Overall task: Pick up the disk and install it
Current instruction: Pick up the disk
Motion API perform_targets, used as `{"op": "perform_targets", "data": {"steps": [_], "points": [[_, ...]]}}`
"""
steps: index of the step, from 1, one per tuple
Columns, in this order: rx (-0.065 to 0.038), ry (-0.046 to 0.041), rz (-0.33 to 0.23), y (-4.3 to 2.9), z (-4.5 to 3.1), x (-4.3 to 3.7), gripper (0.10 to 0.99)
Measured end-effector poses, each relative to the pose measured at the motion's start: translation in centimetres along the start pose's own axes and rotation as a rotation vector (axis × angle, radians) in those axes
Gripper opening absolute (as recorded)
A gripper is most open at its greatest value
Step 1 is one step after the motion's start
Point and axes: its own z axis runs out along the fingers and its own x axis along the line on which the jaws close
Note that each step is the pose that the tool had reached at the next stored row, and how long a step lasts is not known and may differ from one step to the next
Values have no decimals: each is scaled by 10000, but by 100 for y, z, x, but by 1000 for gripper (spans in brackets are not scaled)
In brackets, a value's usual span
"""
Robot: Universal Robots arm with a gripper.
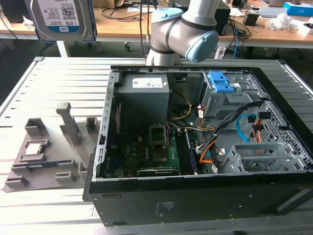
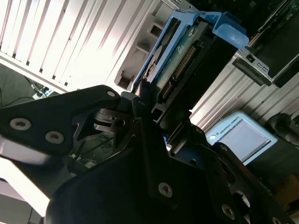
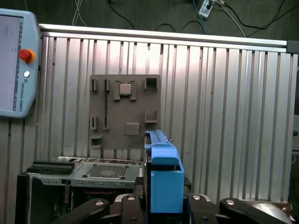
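Disk (image 1: 61,19) first: you have it in the air, high at the exterior view's left, label face turned toward that camera and well above the table (image 1: 58,88). The end effector (image 2: 156,116) is pinching it. In the second wrist view the black fingers (image 2: 140,100) are pressed in against the drive's end, with its blue side rail (image 2: 224,25) and connector edge sticking out beyond them. In the first wrist view the same blue rail (image 3: 163,177) stands upright between the finger bodies. Holding it by one end leaves the rest of the drive free, which I judge suits sliding it into a bay.

Below the drive, the grey holder tray (image 1: 29,166) lies flat on the table with the small processor chip (image 1: 35,148) seated in its pocket. The pick-up half of your job looks done and the install half not yet.

Moving right, the arm (image 1: 183,32) stands behind the open computer case (image 1: 195,200), which lies on its side so the inside faces up for access. Inside it you pass the grey power supply (image 1: 142,95), then the motherboard (image 1: 146,156), then the blue-latched drive bay (image 1: 222,85), and last the perforated drive cage (image 1: 254,156) at the exterior view's right
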Motion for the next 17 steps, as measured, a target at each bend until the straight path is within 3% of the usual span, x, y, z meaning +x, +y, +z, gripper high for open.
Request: {"op": "perform_targets", "data": {"steps": [3, 9, 17], "points": [[-3, 0, 0, -138, -1, 9, 369], [-7, 0, 0, -334, -3, 21, 369], [-16, -1, 0, -709, -6, 44, 369]]}}
